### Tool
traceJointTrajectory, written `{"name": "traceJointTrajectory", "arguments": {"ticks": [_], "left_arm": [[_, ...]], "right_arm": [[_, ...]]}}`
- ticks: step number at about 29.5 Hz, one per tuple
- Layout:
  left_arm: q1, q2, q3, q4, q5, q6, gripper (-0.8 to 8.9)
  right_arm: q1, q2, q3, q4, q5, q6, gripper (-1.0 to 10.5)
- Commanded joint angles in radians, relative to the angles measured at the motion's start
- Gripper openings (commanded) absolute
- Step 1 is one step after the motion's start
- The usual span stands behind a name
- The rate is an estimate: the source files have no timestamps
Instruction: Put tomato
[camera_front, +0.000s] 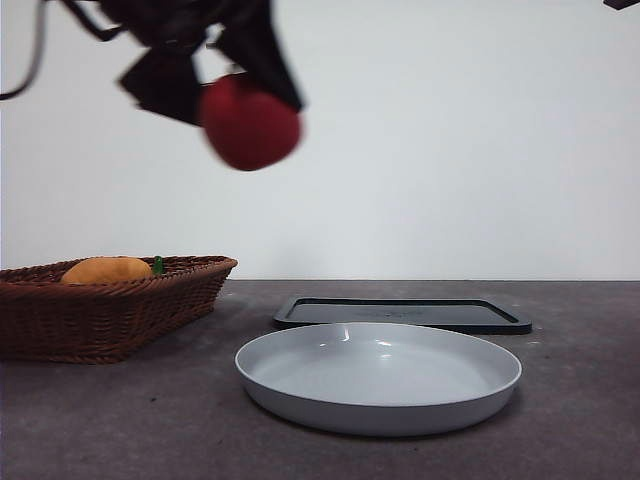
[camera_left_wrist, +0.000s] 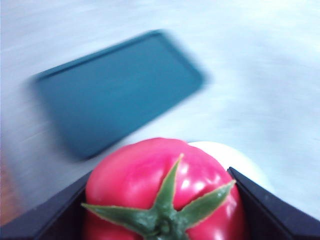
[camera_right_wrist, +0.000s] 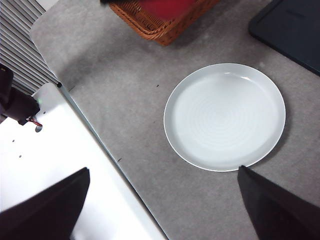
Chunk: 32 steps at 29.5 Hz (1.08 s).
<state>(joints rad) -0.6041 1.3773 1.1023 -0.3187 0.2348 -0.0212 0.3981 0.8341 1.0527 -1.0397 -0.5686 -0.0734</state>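
High above the bench (camera_front: 590, 400), toward the left of the front view, the tomato (camera_front: 250, 124) is held in the air by the left tool (camera_front: 215, 70), whose two black jaws are closed against its sides. From the left wrist view the fruit (camera_left_wrist: 165, 190) is seen close and large, its green spiky stem turned toward the camera and a dark jaw pressed to each flank. Both pictures of it are blurred, so the exact contact of the jaws can only be judged roughly. Below and somewhat to the right of the tomato, a pale grey round plate (camera_front: 378, 375) is set flat on the bench, and nothing is seen lying in it. Just behind the plate a dark flat rectangular tray (camera_front: 402, 313) is laid. At the left edge a brown woven basket (camera_front: 100, 315) is placed, with an orange-yellow rounded fruit (camera_front: 106, 270) and a small green item (camera_front: 158, 265) resting in it. The tomato is well apart from the plate, the tray and the basket, touching none of them. The right tool (camera_right_wrist: 165, 210) is held well clear of the work, its jaws spread wide with nothing between them; the plate (camera_right_wrist: 225, 116), a corner of the tray (camera_right_wrist: 292, 27) and a part of the basket (camera_right_wrist: 145, 17) are seen beneath it in the right wrist view.
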Motion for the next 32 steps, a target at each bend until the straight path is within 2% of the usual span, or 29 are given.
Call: {"name": "traceJointTrajectory", "arguments": {"ticks": [1,11,19,28,31,32], "left_arm": [[-0.064,0.058,0.020,0.037,-0.009,-0.010,2.98],[-0.179,0.264,0.020,0.086,-0.064,0.032,2.99],[-0.205,0.384,0.020,0.130,-0.072,0.041,2.99],[-0.212,0.428,0.020,0.126,-0.079,0.058,3.18],[-0.220,0.428,0.020,0.128,-0.079,0.059,4.75],[-0.221,0.428,0.020,0.129,-0.079,0.058,4.95]], "right_arm": [[0.005,0.008,0.017,0.008,0.001,0.010,4.7],[0.005,0.008,0.017,0.007,0.001,0.010,4.7],[0.005,0.008,0.017,0.006,0.000,0.010,4.7],[0.005,0.008,0.017,0.006,0.001,0.010,4.7],[0.005,0.008,0.017,0.007,0.001,0.009,4.7],[0.005,0.008,0.017,0.007,0.001,0.009,4.7]]}}
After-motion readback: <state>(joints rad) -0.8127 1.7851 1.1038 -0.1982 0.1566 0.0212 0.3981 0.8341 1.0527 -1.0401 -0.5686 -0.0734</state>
